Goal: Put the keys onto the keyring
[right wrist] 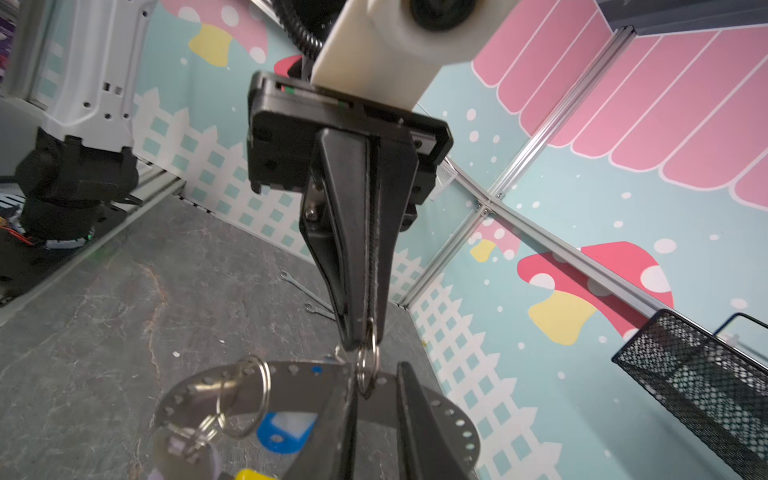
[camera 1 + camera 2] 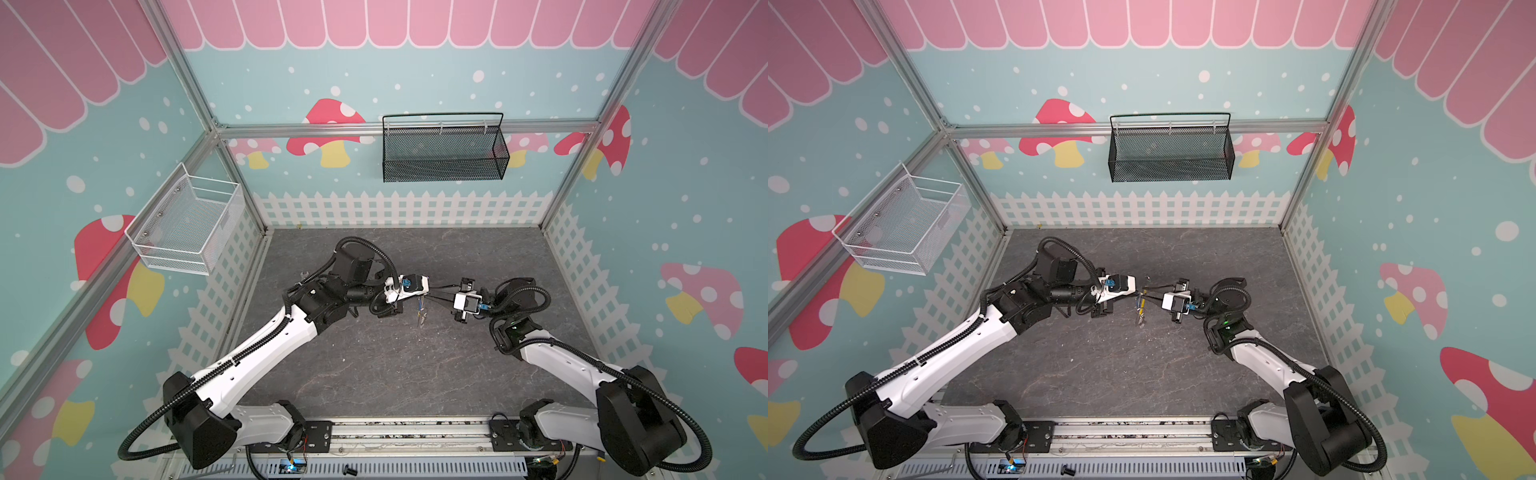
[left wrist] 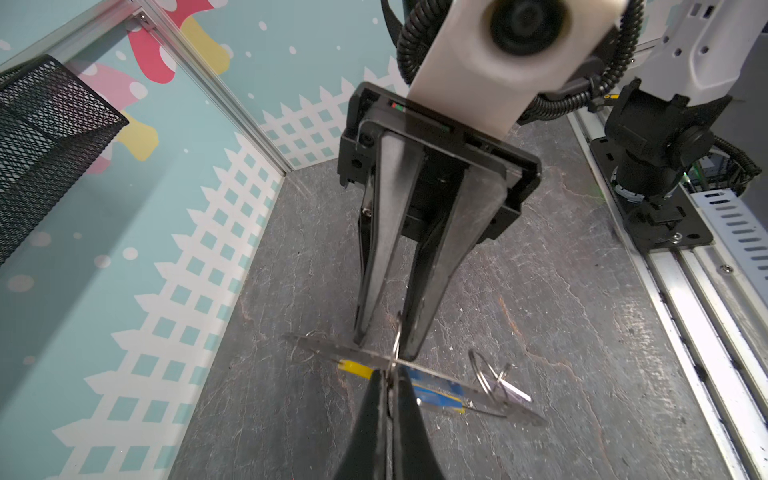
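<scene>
Left claw (image 1: 365,338): jaws together, clamped on a small split ring (image 1: 368,365). That ring appears to pass around the band of the keyring (image 1: 291,374).

Right claw (image 3: 384,347): jaws apart, tips on either side of the same ring, just above the hoop's edge.

Keyring: in the air between the two claws, well clear of the tabletop (image 2: 374,374), yellow segment (image 3: 355,369) beside the left claw's tips.

Keys: blue-tagged key (image 1: 286,430) and lilac-tagged key (image 3: 513,391) hang below the hoop.
</scene>
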Robot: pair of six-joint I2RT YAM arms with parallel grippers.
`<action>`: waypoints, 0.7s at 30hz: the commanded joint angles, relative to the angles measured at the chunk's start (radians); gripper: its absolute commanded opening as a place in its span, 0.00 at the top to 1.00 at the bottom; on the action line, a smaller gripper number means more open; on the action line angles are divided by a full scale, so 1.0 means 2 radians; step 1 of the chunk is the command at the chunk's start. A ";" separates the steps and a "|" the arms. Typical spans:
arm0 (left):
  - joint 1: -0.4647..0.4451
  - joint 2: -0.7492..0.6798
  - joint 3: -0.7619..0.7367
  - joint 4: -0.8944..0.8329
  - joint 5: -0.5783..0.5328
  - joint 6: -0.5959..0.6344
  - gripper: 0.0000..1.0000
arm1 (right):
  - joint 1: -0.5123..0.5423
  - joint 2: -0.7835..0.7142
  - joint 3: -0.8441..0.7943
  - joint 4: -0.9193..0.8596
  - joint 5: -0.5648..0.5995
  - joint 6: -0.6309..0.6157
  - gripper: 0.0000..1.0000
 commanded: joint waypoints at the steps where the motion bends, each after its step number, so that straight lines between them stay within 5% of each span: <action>1: -0.003 0.012 0.043 -0.063 -0.014 0.006 1.00 | -0.001 -0.016 0.007 -0.029 0.025 -0.029 0.70; 12: -0.012 0.056 0.126 -0.167 -0.062 0.026 1.00 | -0.001 -0.054 0.039 -0.147 0.014 -0.093 0.66; 21: -0.034 0.082 0.172 -0.198 -0.103 0.037 1.00 | -0.001 -0.039 0.046 -0.155 -0.013 -0.083 0.76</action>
